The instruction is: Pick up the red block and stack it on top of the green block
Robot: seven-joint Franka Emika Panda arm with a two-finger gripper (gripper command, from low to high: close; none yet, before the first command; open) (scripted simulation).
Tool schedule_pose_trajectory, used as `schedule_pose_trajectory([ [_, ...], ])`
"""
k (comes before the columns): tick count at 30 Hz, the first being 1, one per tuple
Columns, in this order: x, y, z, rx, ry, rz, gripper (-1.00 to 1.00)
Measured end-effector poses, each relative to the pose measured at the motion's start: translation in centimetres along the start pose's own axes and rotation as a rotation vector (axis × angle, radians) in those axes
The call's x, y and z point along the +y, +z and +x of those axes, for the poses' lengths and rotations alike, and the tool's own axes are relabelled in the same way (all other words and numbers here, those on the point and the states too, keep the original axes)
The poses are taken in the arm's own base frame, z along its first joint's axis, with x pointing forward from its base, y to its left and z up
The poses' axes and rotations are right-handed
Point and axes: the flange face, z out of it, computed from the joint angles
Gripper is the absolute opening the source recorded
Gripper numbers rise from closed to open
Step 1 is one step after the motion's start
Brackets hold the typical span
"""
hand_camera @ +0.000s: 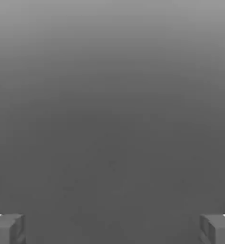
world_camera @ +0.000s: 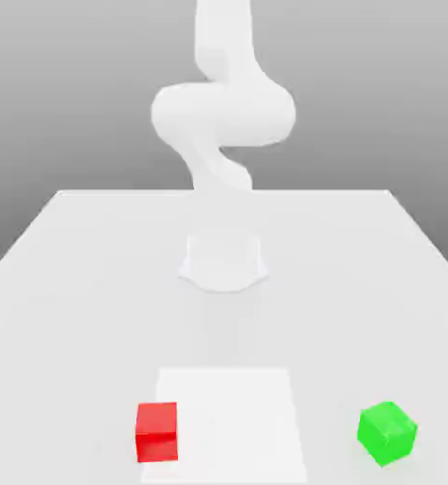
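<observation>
Red block [world_camera: 157,431] bright plain red, near left in the exterior view. Green block [world_camera: 387,433] bright plain green, near right. Table [world_camera: 66,284] pale grey-white, lighter white square patch [world_camera: 237,398] near middle. Arm [world_camera: 223,114] white. Backdrop grey.

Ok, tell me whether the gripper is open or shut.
Open: in the hand view the gripper has its two fingertips far apart, with nothing between them.

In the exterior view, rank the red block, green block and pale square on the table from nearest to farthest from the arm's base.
1. Pale square, just before the base.
2. Red block, at the square's edge, exterior view's left.
3. Green block, off the square, exterior view's right.
</observation>
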Motion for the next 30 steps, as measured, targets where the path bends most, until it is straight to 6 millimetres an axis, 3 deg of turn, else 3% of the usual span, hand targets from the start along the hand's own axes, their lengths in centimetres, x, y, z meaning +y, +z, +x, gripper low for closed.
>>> schedule_pose_trajectory([
  [7,4.1,14.6,-0.6,-0.168,-0.018,-0.138,0.0],
  [15,11.9,28.4,-4.8,-0.342,-0.038,-0.304,0.0],
  [23,22.5,37.9,-11.4,-0.501,-0.063,-0.483,0.0],
  [28,26.0,42.5,-14.5,-0.519,-0.069,-0.503,0.0],
  [29,26.5,43.2,-15.0,-0.519,-0.069,-0.504,-1.0],
  [30,26.5,43.2,-15.0,-0.519,-0.069,-0.504,-1.0],
])
